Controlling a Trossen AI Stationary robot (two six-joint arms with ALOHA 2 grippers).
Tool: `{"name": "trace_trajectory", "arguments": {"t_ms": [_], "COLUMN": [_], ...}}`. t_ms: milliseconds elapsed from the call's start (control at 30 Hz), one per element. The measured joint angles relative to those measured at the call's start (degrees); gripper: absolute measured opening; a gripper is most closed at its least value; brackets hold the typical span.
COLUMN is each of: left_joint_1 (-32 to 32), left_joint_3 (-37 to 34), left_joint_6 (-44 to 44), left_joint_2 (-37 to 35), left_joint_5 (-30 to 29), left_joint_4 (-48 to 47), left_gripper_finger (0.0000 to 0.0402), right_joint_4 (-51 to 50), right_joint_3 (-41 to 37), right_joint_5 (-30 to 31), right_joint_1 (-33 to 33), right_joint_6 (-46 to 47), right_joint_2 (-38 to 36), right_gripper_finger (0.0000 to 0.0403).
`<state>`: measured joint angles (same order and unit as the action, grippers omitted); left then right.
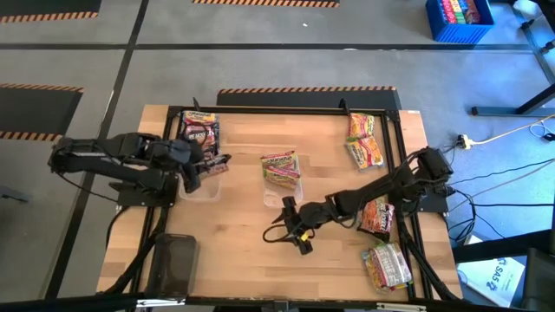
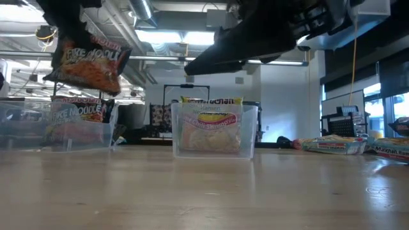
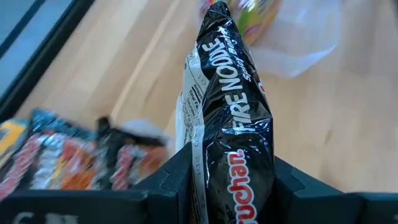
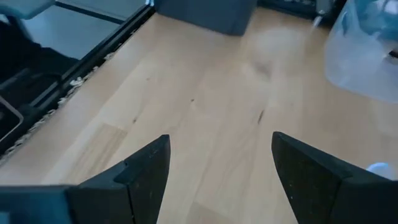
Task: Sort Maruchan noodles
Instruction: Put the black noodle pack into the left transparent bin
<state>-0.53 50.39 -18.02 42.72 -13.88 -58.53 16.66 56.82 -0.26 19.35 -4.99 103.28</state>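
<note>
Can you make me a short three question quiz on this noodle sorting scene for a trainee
1. True or false: the left pincer is shut on a black Fire Noodle packet.
2. Which is right about the right pincer? A) it holds a yellow packet. B) it is open and empty over bare wood. C) it rests inside a tray.
3. Fill in: the middle clear tray holds packets with a ____ face.

Key
1. True; the packet hangs from it above the left clear tray.
2. B.
3. Pink; loose packets lie near the table's right edge.
</note>
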Motion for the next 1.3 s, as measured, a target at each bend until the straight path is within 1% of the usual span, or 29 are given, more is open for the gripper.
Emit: {"name": "trace_trajectory", "arguments": {"t_ms": [133, 300, 533, 667, 900, 1300], "left_joint_1": [3.2, 5.8, 7.5, 8.6, 10.9, 14.6], "left_joint_3": [-0.5, -3.6, -7.5, -7.6, -7.6, -7.6], "left_joint_6": [3.8, 7.7, 9.2, 9.9, 13.1, 14.3], "left_joint_2": [-0.6, -0.5, -1.2, -1.1, -1.1, -1.1], "left_joint_5": [0.3, 4.4, 3.3, 2.9, 2.7, 4.4], "left_joint_4": [-3.4, -3.4, -3.0, -2.3, -1.8, -2.1], "left_gripper_finger": [0.0117, 0.0117, 0.0117, 0.0117, 0.0117, 0.0117], "right_joint_4": [-0.3, 0.8, 2.3, 2.3, 1.7, 1.7], "right_joint_3": [0.0, 0.0, 0.0, 0.0, 0.0, 0.0], "right_joint_5": [-0.2, 0.8, 0.5, -0.9, -0.9, -0.9], "right_joint_1": [0.1, -0.1, -0.3, -0.2, -0.2, -0.2], "right_joint_6": [0.2, 0.2, -0.8, -0.9, -0.9, -0.9], "right_joint_2": [0.0, 0.0, 0.0, 0.0, 0.0, 0.0], "right_gripper_finger": [0.0264, 0.0264, 0.0264, 0.0264, 0.0264, 0.0264]}}
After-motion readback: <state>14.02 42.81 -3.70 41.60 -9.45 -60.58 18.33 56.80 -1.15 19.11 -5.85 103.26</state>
